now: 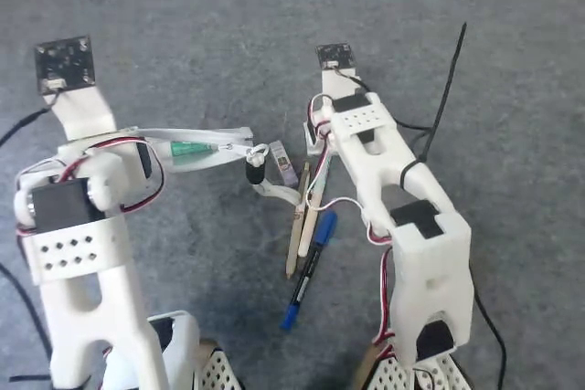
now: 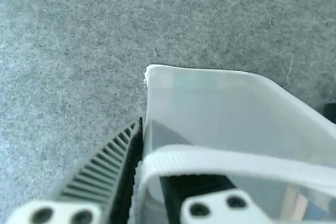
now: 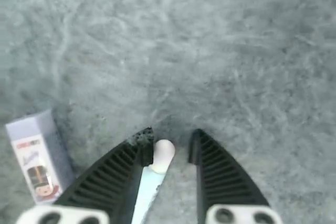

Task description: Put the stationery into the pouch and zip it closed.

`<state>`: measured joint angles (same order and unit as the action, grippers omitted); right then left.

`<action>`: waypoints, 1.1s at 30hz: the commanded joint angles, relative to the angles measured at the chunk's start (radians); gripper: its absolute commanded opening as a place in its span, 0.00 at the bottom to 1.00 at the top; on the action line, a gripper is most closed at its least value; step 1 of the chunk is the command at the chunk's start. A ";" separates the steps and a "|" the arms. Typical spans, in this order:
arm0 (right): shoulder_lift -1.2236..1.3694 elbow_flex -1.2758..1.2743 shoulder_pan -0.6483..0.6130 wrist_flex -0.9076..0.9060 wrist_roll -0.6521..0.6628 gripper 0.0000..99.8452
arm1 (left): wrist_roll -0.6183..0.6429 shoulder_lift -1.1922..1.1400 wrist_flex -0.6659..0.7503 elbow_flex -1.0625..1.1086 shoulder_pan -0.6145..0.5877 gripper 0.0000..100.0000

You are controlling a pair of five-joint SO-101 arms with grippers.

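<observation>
The translucent white pouch (image 1: 196, 148) is held above the grey mat with a green item inside, and my left gripper (image 1: 157, 156) is shut on its end. In the left wrist view the zip edge of the pouch (image 2: 226, 114) runs between the jaws of my left gripper (image 2: 149, 145). My right gripper (image 1: 315, 182) hangs over a bundle of pens. In the right wrist view my right gripper (image 3: 170, 140) stands open around the rounded end of a white pen (image 3: 160, 156), which rests against one finger. A blue pen (image 1: 309, 271) and a wooden pencil (image 1: 296, 230) lie beside it.
A small boxed eraser (image 1: 283, 163) (image 3: 37, 156) lies between the pouch mouth and the pens. A small black and white item (image 1: 258, 173) sits at the pouch mouth. A black cable (image 1: 448, 89) runs along the far right. Grey mat (image 1: 183, 61) stretches behind both arms.
</observation>
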<state>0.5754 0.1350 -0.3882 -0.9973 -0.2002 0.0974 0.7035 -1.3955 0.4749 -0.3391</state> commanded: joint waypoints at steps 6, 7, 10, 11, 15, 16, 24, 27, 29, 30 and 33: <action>0.173 0.341 -0.013 -0.260 -0.009 0.08 | 0.023 0.009 0.029 -0.018 -0.002 0.01; 0.194 0.379 -0.013 -0.291 -0.009 0.08 | 0.023 0.009 0.029 -0.018 -0.002 0.01; 0.249 0.488 -0.013 -0.378 -0.011 0.08 | 0.023 0.009 0.029 -0.018 -0.002 0.01; 0.262 0.516 -0.013 -0.400 -0.011 0.08 | 0.023 0.009 0.029 -0.018 -0.002 0.01; 0.295 0.609 -0.016 -0.483 -0.014 0.08 | 0.023 0.009 0.029 -0.018 -0.002 0.01; 0.300 0.626 -0.024 -0.501 -0.014 0.08 | 0.023 0.009 0.029 -0.018 -0.003 0.01; 0.295 0.641 -0.077 -0.604 -0.015 0.08 | 0.021 0.009 0.029 -0.018 -0.003 0.01; 0.295 0.641 -0.074 -0.607 -0.052 0.08 | 0.021 0.009 0.029 -0.018 -0.003 0.01; 0.295 0.641 -0.073 -0.611 -0.071 0.08 | 0.021 0.009 0.031 -0.018 -0.005 0.01; 0.295 0.641 -0.073 -0.621 -0.074 0.08 | 0.021 0.009 0.031 -0.018 -0.005 0.01; 0.294 0.643 -0.081 -0.662 -0.072 0.08 | 0.021 0.009 0.031 -0.018 -0.005 0.01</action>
<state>0.9053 0.7319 -0.4342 -1.6095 -0.2555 0.0974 0.7035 -1.3955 0.4749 -0.3391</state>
